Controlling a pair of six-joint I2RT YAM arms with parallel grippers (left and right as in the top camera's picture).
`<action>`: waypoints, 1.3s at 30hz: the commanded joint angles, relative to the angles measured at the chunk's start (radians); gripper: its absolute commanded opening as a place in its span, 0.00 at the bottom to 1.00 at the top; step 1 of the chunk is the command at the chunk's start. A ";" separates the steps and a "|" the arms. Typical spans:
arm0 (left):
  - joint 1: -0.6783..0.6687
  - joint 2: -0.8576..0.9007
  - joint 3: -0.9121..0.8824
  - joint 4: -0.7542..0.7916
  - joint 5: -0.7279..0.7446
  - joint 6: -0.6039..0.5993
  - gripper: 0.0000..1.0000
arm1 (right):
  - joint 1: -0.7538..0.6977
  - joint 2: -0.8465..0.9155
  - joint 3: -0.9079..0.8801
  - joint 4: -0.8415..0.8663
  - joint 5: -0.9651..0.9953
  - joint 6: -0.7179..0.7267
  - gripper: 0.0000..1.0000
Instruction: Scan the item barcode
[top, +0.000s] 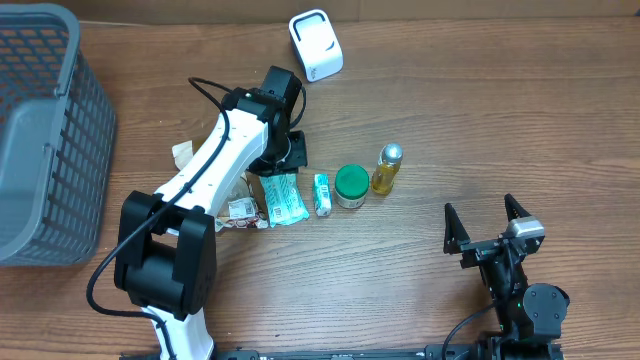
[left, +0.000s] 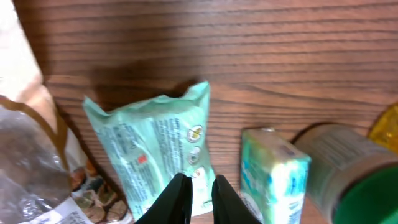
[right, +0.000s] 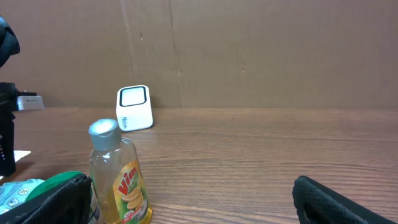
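- Your left gripper (left: 199, 188): black jaws nearly together, empty, above the near edge of the pale green plastic packet (left: 152, 146).
- That packet lies flat on the brown wooden table (top: 450, 110). Printed text faces up in the left wrist view; you can't make out a barcode there.
- Clock directions below are read in the overhead view, 12 at the top edge.
- At 3 o'clock, just beside the packet: a small white-and-teal carton (top: 321, 193), apart from it by a thin gap.
- Further along at 3 o'clock: a squat round jar with a green lid (top: 351, 185), near the carton.
- Next at 3 o'clock: a yellow liquid bottle with a silver cap (top: 387, 168), standing just beside the jar in the overhead view; whether they touch, you can't tell.
- At 9 o'clock of the packet: crinkled clear wrappers (top: 240, 208), partly under the white left arm.
- At 12 o'clock from the left gripper: a white boxy scanner with a dark-rimmed window (top: 316, 45), well apart.
- At 9 o'clock, far side: a grey plastic mesh basket (top: 40, 130).
- At 4 o'clock, well apart: your right gripper (top: 480, 208), jaws spread wide, holding nothing.
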 joint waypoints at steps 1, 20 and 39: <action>0.000 0.010 0.001 0.000 -0.071 -0.026 0.17 | -0.003 -0.007 -0.011 0.006 -0.005 0.003 1.00; 0.054 0.156 0.085 -0.055 0.034 -0.004 0.28 | -0.003 -0.007 -0.011 0.006 -0.005 0.003 1.00; 0.319 0.005 0.253 -0.482 -0.176 0.021 0.63 | -0.003 -0.007 -0.011 0.006 -0.005 0.003 1.00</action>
